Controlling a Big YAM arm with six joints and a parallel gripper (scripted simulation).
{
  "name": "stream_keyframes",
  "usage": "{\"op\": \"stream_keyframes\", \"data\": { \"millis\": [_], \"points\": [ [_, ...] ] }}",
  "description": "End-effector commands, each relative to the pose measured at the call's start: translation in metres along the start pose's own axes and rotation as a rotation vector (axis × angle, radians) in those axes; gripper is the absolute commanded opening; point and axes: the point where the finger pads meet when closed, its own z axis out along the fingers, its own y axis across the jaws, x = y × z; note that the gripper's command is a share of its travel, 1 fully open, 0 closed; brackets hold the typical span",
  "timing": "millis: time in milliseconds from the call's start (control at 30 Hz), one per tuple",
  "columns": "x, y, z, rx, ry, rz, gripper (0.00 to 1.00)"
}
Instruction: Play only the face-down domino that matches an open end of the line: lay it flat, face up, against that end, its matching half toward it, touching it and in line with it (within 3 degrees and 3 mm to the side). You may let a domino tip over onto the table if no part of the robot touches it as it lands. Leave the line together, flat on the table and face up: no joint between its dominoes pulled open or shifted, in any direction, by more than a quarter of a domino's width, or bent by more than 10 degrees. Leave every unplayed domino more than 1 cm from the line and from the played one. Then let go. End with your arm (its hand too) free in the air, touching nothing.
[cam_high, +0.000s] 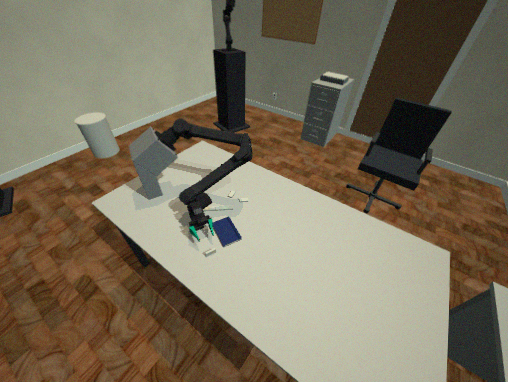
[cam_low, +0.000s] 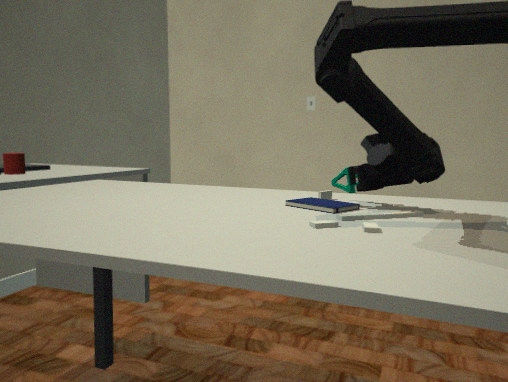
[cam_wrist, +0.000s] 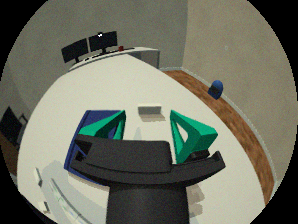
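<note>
My gripper (cam_high: 205, 238) (cam_low: 335, 182) (cam_wrist: 147, 113) is open and empty, above the table and back from one pale domino. That domino (cam_high: 209, 252) (cam_low: 325, 194) (cam_wrist: 149, 109) stands on a long edge near the table's long edge, beyond the fingertips; a plain broad side faces the wrist camera. The line of dominoes (cam_high: 220, 209) (cam_low: 377, 216) (cam_wrist: 66, 198) lies flat on the other side of the blue book; its pips are too small to read. Two more pale dominoes lie flat beside the line: one (cam_high: 231, 194) (cam_low: 372, 228) (cam_wrist: 44, 207) and another (cam_high: 243, 200) (cam_low: 324, 224) (cam_wrist: 38, 176).
The blue book (cam_high: 227, 231) (cam_low: 322, 204) (cam_wrist: 91, 131) lies flat between the standing domino and the line, close to the left finger in the wrist view. The arm's grey stand (cam_high: 151, 170) is at the table's far left in the top view. Arm shadows fall across the line.
</note>
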Motion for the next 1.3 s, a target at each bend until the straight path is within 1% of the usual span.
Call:
{"op": "stream_keyframes", "data": {
  "millis": [0, 100, 333, 367, 667, 900, 933, 1267],
  "points": [
    [-0.02, -0.001, -0.003, -0.004, -0.03, 0.005, 0.72],
    [-0.028, 0.0, -0.004, -0.008, -0.041, 0.008, 0.72],
    [-0.028, 0.0, -0.004, -0.008, -0.041, 0.008, 0.72],
    [-0.009, 0.0, -0.003, 0.006, -0.007, 0.0, 0.72],
    [-0.025, 0.002, -0.004, -0.008, -0.041, 0.008, 0.72],
    [-0.025, 0.002, -0.004, -0.008, -0.041, 0.008, 0.72],
    [-0.009, 0.0, -0.003, 0.006, -0.009, 0.001, 0.72],
    [-0.021, 0.004, -0.003, -0.008, -0.042, 0.008, 0.72]
  ]
}}
